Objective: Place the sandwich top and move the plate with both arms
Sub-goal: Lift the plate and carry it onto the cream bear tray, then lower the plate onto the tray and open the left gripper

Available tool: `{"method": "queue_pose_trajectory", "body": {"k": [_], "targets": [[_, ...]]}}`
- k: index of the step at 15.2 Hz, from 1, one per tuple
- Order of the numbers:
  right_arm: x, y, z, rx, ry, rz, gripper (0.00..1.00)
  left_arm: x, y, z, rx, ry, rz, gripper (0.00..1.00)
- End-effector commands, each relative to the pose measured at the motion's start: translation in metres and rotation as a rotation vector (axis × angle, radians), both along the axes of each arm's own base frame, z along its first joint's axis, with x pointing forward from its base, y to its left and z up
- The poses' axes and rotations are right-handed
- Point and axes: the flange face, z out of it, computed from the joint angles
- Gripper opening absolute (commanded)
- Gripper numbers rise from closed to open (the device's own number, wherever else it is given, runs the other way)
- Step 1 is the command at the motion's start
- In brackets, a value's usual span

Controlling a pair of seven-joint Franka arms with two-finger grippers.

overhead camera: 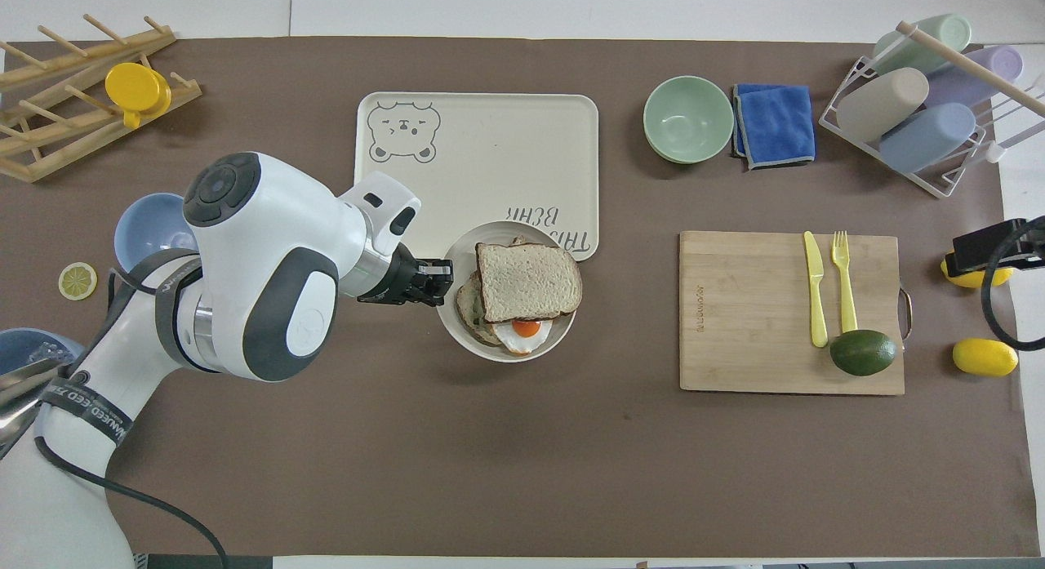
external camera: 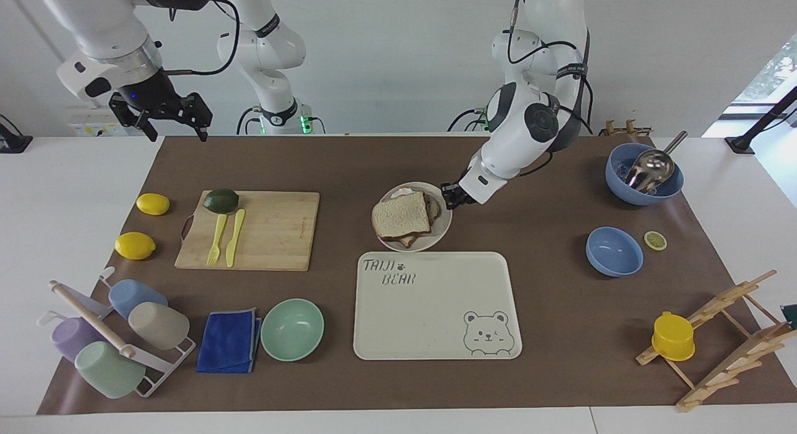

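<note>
White table (external camera: 81, 247), brown mat (external camera: 548, 309)

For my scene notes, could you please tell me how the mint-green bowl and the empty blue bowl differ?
The mint-green bowl sits beside a folded blue cloth, toward the right arm's end; the empty blue bowl sits beside a lemon slice, toward the left arm's end. The green one lies farther from the robots and looks slightly wider. Both are upright, empty and untouched.

The sandwich top (overhead camera: 529, 280) is pale wheat with a brown crust, on a beige-grey plate (overhead camera: 457, 328). A brown mat covers the white surface (external camera: 75, 191). The cream tray (external camera: 436, 309) carries a grey bear drawing. A mint-green bowl (external camera: 292, 329) sits beside a blue cloth (external camera: 229, 341). Two lemons (external camera: 134, 245) are yellow; the avocado (external camera: 221, 200) is dark green.
</note>
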Motion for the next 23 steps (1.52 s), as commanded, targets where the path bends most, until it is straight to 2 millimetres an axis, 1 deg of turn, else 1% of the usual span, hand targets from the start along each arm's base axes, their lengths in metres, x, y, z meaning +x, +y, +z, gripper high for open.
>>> {"method": "queue_pose_trajectory", "body": {"k": [1, 2, 4, 5, 6, 7, 8, 9, 11, 12, 13, 16, 17, 20, 23], "targets": [[-0.006, -0.001, 0.0, 0.019, 0.002, 0.017, 1.0, 0.024, 0.004, 0.016, -0.044, -0.001, 0.004, 0.0], [-0.006, -0.001, 0.0, 0.019, 0.002, 0.017, 1.0, 0.033, 0.012, 0.016, -0.047, -0.007, 0.023, 0.0], [-0.006, -0.001, 0.0, 0.019, 0.002, 0.017, 1.0, 0.051, 0.017, 0.019, -0.057, -0.023, 0.041, 0.0], [-0.006, -0.001, 0.0, 0.019, 0.002, 0.017, 1.0, 0.064, 0.024, 0.016, -0.058, -0.026, 0.059, 0.0], [-0.006, -0.001, 0.0, 0.019, 0.002, 0.017, 1.0, 0.074, 0.025, 0.015, -0.063, -0.031, 0.066, 0.0], [-0.006, -0.001, 0.0, 0.019, 0.002, 0.017, 1.0, 0.084, 0.025, 0.011, -0.065, -0.033, 0.073, 0.0], [-0.006, -0.001, 0.0, 0.019, 0.002, 0.017, 1.0, 0.096, 0.03, 0.005, -0.067, -0.036, 0.088, 0.0], [-0.006, -0.001, 0.0, 0.019, 0.002, 0.017, 1.0, 0.103, 0.031, -0.003, -0.065, -0.027, 0.092, 0.0], [-0.006, -0.001, 0.0, 0.019, 0.002, 0.017, 1.0, 0.124, 0.04, -0.02, -0.066, -0.025, 0.118, 0.0], [-0.006, -0.001, 0.0, 0.019, 0.002, 0.017, 1.0, 0.129, 0.039, -0.023, -0.068, -0.029, 0.122, 0.0], [-0.006, -0.001, 0.0, 0.019, 0.002, 0.016, 1.0, 0.131, 0.04, -0.028, -0.064, -0.026, 0.122, 0.0], [-0.006, -0.001, 0.0, 0.019, 0.002, 0.017, 1.0, 0.136, 0.041, -0.032, -0.07, -0.066, 0.146, 0.0], [-0.006, -0.001, 0.0, 0.019, 0.002, 0.017, 1.0, 0.137, 0.04, -0.038, -0.068, -0.069, 0.15, 0.0], [-0.006, -0.001, 0.0, 0.019, 0.002, 0.017, 1.0, 0.135, 0.04, -0.05, -0.059, -0.067, 0.153, 0.0], [-0.006, -0.001, 0.0, 0.019, 0.002, 0.017, 1.0, 0.134, 0.041, -0.054, -0.056, -0.066, 0.156, 0.0]]}}
